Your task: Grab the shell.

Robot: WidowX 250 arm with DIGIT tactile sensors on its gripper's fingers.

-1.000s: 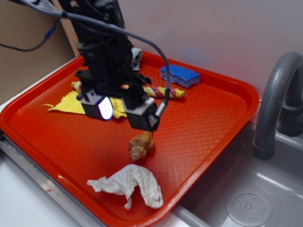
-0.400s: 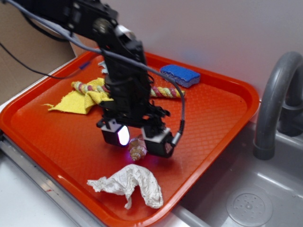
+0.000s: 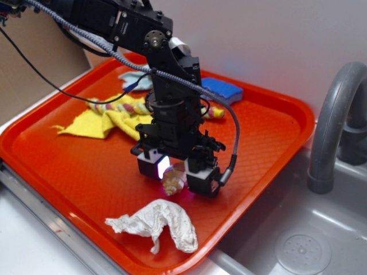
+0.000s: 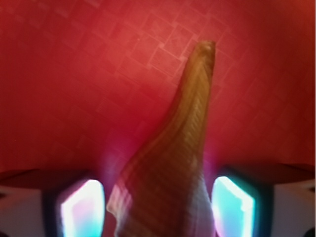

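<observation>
Grey moulded sink [image 3: 321, 240] to the right, with a round perforated drain and a curved grey faucet [image 3: 330, 126] rising beside it. Red plastic tray [image 3: 269, 132] with rounded corners and a fine waffle-grid texture, butted against the sink's edge. Black jointed arm [image 3: 166, 86] reaching down from the upper left, braided cable looped along it, ending low over the tray's middle.

Crumpled yellow cloth [image 3: 94, 123] spread toward the tray's far left, soft and folded, with a twisted striped rope [image 3: 123, 107] of pink, yellow and green strands lying across it. White wrinkly rag [image 3: 157, 223] near the front rim — bunched, papery, drooping at one end. Blue sponge [image 3: 223, 90] at the back, rectangular with a porous surface, partly hidden by the arm. Pale blue scrap of fabric [image 3: 135, 78] just behind the rope.

Gripper [image 3: 176, 179] down at tray level, boxy black fingers [image 3: 202, 179] with glowing inner pads, jaws spread on either side of the shell [image 3: 173, 182] — pads close to its flanks, contact not possible to confirm. Shell on the tray floor between the fingers, just behind the rag. In the wrist view, shell [image 4: 173, 168] tan-brown, conical, faintly ribbed, widening toward the camera and tapering to a long point aimed away, framed by the two lit pads [image 4: 232, 207].
</observation>
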